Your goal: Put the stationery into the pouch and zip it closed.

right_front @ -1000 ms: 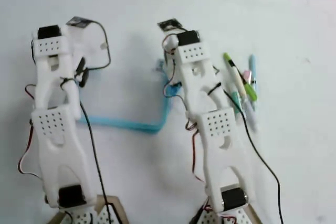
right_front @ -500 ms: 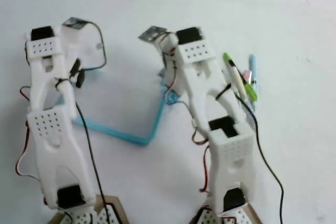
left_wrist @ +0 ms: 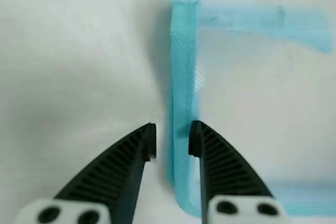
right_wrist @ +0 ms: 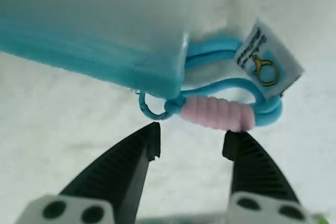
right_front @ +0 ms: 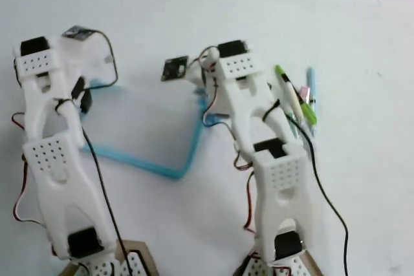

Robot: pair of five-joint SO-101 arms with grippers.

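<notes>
The pouch [right_front: 142,121], pale with a light blue border, lies flat between my two arms. My left gripper [right_front: 84,95] is at its left edge; the left wrist view has the blue edge strip [left_wrist: 184,77] running up from between the slightly parted fingers of my left gripper [left_wrist: 172,139]. My right gripper [right_front: 204,103] is at the pouch's right side. It [right_wrist: 193,139] stands open just short of the pouch corner [right_wrist: 157,72], where a blue cord with a pink bead [right_wrist: 218,114] and a small ring [right_wrist: 152,109] hang. Several pens [right_front: 299,98] lie to the right of the right arm.
A white tag [right_wrist: 268,61] is attached to the blue cord. The white table [right_front: 362,43] stretches open to the far side and the right. Cables trail along both arms.
The left arm has shifted left and the pouch's near edge has swung with it. The right arm has drawn back and its wrist has turned toward the pouch.
</notes>
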